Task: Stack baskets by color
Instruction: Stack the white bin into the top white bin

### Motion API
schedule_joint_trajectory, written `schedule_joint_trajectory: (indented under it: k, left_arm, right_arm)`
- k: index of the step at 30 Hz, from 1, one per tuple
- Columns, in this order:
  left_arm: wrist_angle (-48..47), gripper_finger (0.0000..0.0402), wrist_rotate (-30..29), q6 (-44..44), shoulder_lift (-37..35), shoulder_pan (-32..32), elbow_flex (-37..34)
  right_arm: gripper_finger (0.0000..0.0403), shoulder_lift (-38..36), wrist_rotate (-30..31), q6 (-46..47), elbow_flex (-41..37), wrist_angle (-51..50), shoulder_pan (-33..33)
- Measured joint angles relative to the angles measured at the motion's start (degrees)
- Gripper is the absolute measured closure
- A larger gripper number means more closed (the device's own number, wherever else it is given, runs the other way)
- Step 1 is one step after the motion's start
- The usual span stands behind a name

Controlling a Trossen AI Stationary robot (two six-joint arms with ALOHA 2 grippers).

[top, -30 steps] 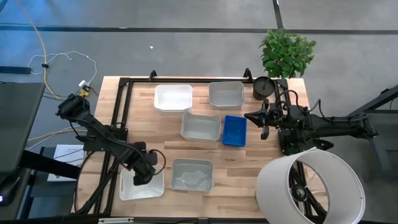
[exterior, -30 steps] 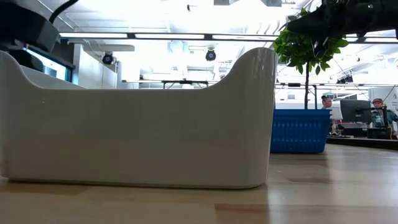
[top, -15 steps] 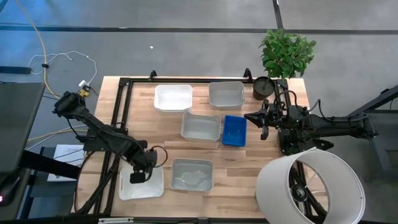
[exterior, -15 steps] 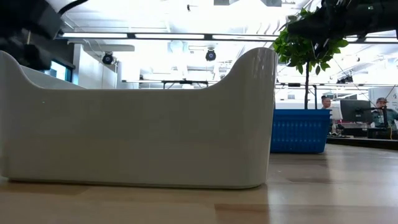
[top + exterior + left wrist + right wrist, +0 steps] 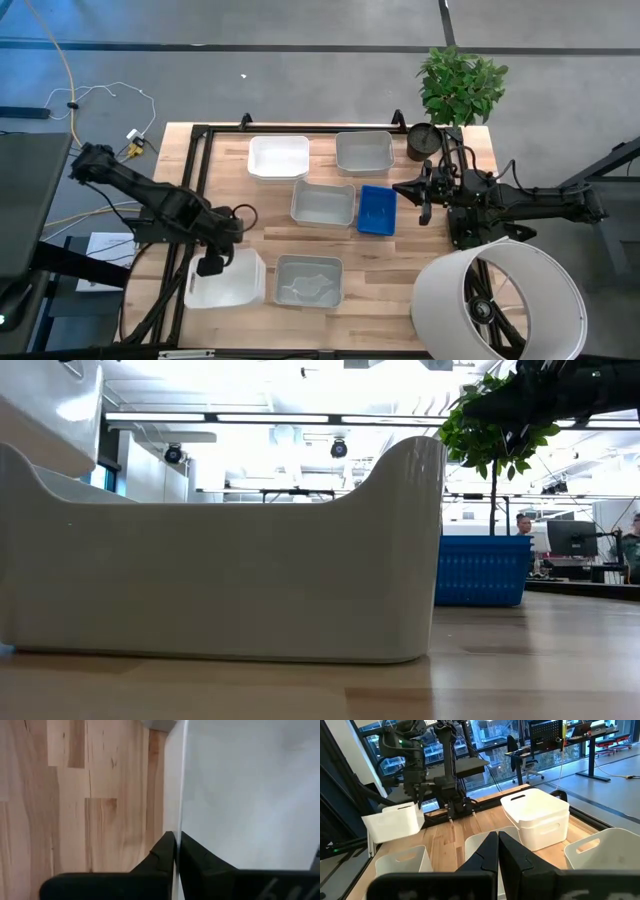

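1. Since the earlier frame the left gripper (image 5: 208, 266) has pulled back toward the table's left edge and clamped the wall of a white basket (image 5: 225, 283), which now sits raised and shifted rather than flat; in the low view its underside (image 5: 45, 415) hangs at upper left, off the wood.
2. Left wrist view: both fingers (image 5: 162, 857) are pinched tight on the thin white rim (image 5: 181, 795), one inside, one outside. An edge grip, probably so the bin hangs clear for carrying.
3. Likely target: the white stack (image 5: 278, 157) at the far left of the back row. The right wrist view shows it as nested white bins (image 5: 536, 815), so white goes there.
4. Right gripper (image 5: 424, 203) waits beside the blue basket (image 5: 376, 209), fingers (image 5: 490, 852) clenched on nothing.
5. Other baskets: a grey one (image 5: 309, 280) just beside the lifted bin, another grey (image 5: 323, 202) mid-table, a third grey (image 5: 364, 152) at the back.
6. In the way: the mid-table grey bin lies near the line to the white stack, so the carry needs height. Lampshade (image 5: 497, 300) and plant pot (image 5: 423, 141) are well apart on the right, no obstruction.
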Motion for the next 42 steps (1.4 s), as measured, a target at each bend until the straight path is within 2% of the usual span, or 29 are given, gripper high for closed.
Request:
schedule_joint_trajectory:
  k: [3,6,10,14,18,25,32,42]
  left_arm:
    - [0.1,0.0401,0.04,0.43,0.36,-0.24,0.73]
    - [-0.49,0.0401,-1.24,1.43,0.19,1.06,4.53]
    - [-4.33,0.0401,-10.7,5.83,0.08,6.17,13.4]
    - [-9.85,0.0401,-16.6,16.11,5.24,16.94,24.6]
    - [-14.98,0.0401,-19.85,32.75,13.58,29.97,36.31]
    - [-15.49,0.0401,-18.34,58.16,27.43,48.77,51.09]
    - [-15.64,0.0401,-19.48,68.07,37.9,57.8,54.18]
    - [-15.46,0.0401,-17.66,70.58,45.82,59.91,54.25]
  right_arm:
    - [0.0402,0.0,-0.01,0.0,0.0,-0.03,0.0]
    - [0.0402,0.0,0.01,0.0,0.0,-0.14,0.02]
    - [0.0402,0.0,0.03,-0.15,0.0,-0.58,0.01]
    - [0.0402,0.0,0.03,0.02,0.0,-0.58,0.02]
    - [0.0402,0.0,0.05,1.45,0.0,-0.61,0.0]
    - [0.0402,0.0,-0.03,2.19,0.0,-1.73,0.0]
    - [0.0402,0.0,-0.06,2.19,0.0,-2.16,0.0]
    - [0.0402,0.02,-0.18,3.52,0.0,-2.61,0.0]
